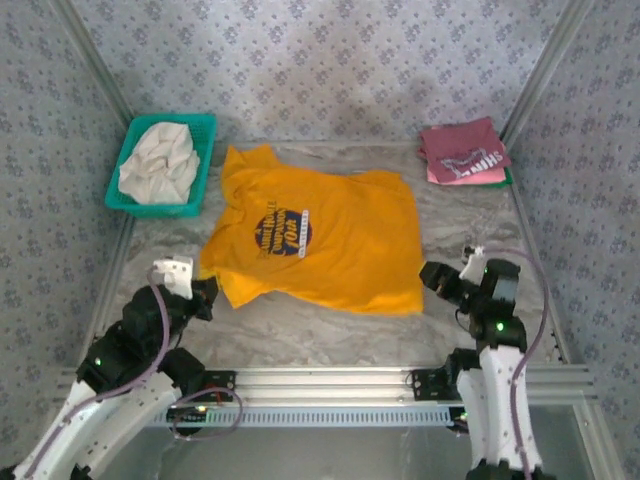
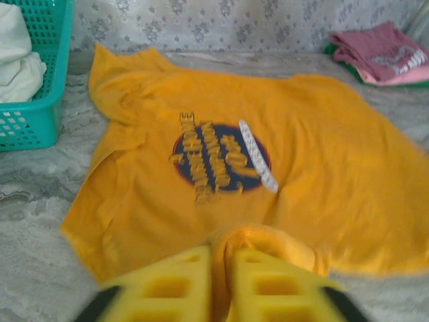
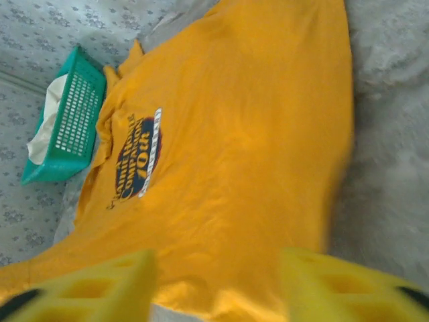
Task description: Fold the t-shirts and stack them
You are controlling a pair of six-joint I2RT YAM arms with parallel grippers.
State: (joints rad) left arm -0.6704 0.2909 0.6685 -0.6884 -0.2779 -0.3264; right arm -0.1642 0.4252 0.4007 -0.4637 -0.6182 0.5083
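The marble table (image 1: 300, 335) lies bare along its near edge, the mustard-yellow t-shirt (image 1: 340, 240) spread at centre, its near-left edge bunched between the narrow-set fingers of the left gripper (image 2: 221, 282), the right gripper (image 3: 218, 282) spread wide at the near-right corner.

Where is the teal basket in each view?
Top external: teal basket upper left, beside the yellow shirt.
Left wrist: basket in the upper left corner, cropped.
Right wrist: basket at left edge, mid-height.
Shared landmark: the shirt's dark blue chest print.
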